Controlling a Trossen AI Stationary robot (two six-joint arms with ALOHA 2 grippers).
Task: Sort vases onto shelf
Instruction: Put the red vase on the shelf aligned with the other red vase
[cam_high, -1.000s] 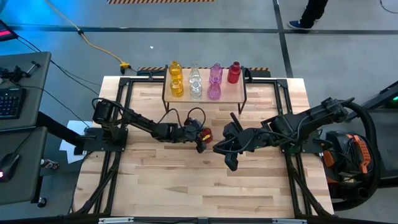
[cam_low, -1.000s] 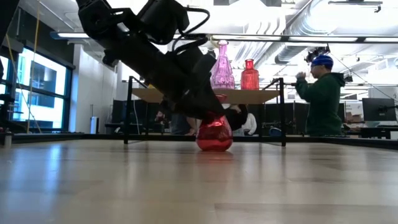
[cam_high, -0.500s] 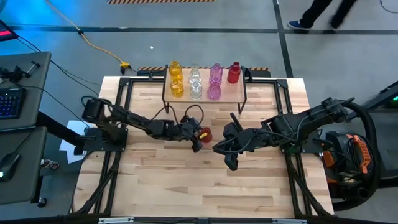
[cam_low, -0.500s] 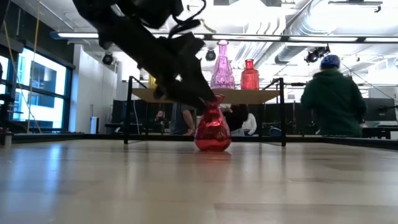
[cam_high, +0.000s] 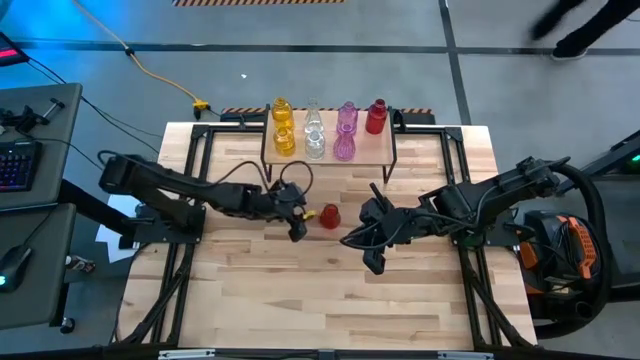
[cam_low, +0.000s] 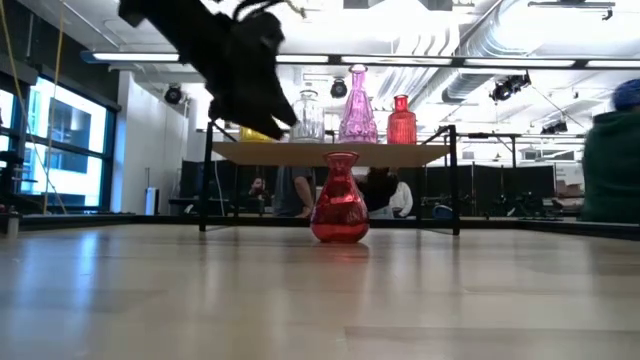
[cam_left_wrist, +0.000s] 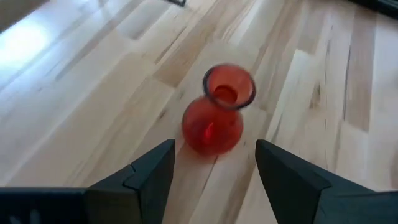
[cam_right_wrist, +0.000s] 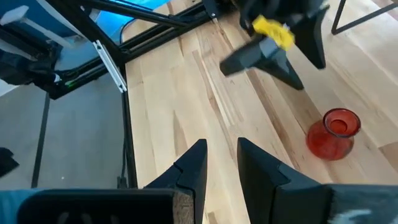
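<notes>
One red vase (cam_high: 329, 216) stands upright on its base on the table, alone, in front of the shelf (cam_high: 385, 150); it also shows in the low view (cam_low: 340, 200). My left gripper (cam_high: 297, 224) is open, just left of this vase and raised above table height (cam_low: 255, 75). In the left wrist view its fingers (cam_left_wrist: 214, 165) stand apart with the vase (cam_left_wrist: 216, 118) beyond them, untouched. My right gripper (cam_high: 360, 248) hovers to the vase's right, open by a narrow gap (cam_right_wrist: 221, 152). On the shelf stand two yellow (cam_high: 284, 127), two clear (cam_high: 314, 132), two pink (cam_high: 345, 132) vases and one red vase (cam_high: 376, 117).
The shelf's black legs (cam_low: 453, 180) stand just behind the red vase. Bare wooden tabletop (cam_high: 330, 300) stretches toward the near edge. A person (cam_low: 615, 150) is in the room beyond the table's far right. The shelf has bare board beside its red vase.
My left gripper has let go of the red vase and drawn back toward the table's left edge, rising. The vase, tilted under the gripper a second ago, now stands upright on the table by itself. My right arm has kept still.
</notes>
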